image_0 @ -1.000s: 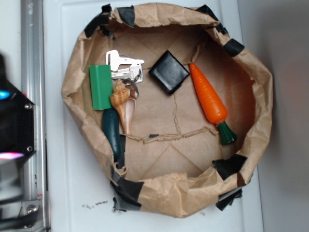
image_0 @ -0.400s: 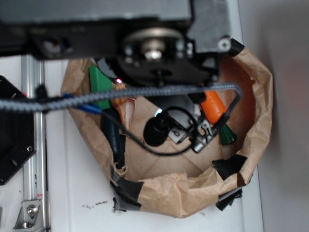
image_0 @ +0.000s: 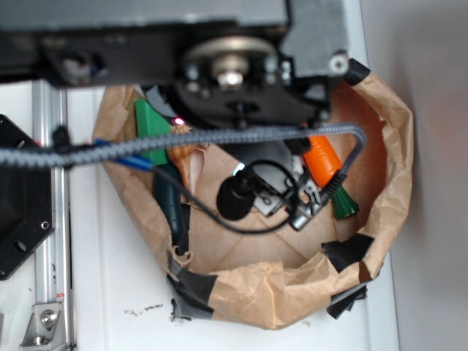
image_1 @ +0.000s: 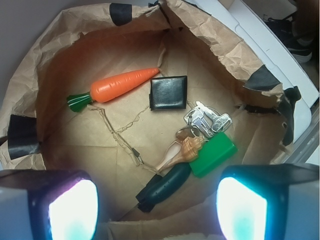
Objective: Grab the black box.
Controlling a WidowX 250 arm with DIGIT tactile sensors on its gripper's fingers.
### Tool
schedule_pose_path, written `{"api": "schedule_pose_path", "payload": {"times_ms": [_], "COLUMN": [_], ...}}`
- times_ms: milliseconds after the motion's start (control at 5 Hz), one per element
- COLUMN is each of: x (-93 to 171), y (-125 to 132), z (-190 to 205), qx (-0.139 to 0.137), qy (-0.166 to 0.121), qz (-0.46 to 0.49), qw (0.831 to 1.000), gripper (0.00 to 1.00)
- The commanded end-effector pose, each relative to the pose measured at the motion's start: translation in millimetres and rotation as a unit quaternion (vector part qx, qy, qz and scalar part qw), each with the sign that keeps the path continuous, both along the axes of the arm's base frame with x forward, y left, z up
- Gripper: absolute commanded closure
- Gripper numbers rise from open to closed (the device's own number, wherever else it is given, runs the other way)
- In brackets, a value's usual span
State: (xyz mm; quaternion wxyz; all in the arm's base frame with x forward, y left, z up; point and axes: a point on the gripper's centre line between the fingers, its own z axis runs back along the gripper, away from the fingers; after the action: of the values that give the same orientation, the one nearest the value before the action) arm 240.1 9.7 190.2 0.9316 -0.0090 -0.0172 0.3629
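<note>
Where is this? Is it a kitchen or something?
Probably not a kitchen; more likely a robot test bench. A taped brown paper bag sits on a white surface, holding toy-like things: an orange carrot, a black box, a green block.

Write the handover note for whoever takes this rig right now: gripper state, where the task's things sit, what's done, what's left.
Gripper: fingers spread apart, nothing between them, above the paper bag.
Black box: flat on the bag floor, beside the carrot tip, apart from the keys. In the exterior view the arm hides it.
Done: arm positioned over the bag.
Left: centre over the box, descend, close, lift.
</note>
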Motion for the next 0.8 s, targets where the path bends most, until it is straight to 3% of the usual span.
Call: {"api": "schedule_pose_path", "payload": {"times_ms": [0,400,600], "x": [10.9,25.3,25.3], "y": [49.4,59.4,59.4], "z": [-68.7,-100.8,-100.8], "qx": [0.043,0.053,0.053], "qy": [-0.052,-0.013,-0.013], "qz": [0.051,0.045,0.045], "qw": [0.996,0.997,0.997], "gripper": [0.00,0.00,0.00]}}
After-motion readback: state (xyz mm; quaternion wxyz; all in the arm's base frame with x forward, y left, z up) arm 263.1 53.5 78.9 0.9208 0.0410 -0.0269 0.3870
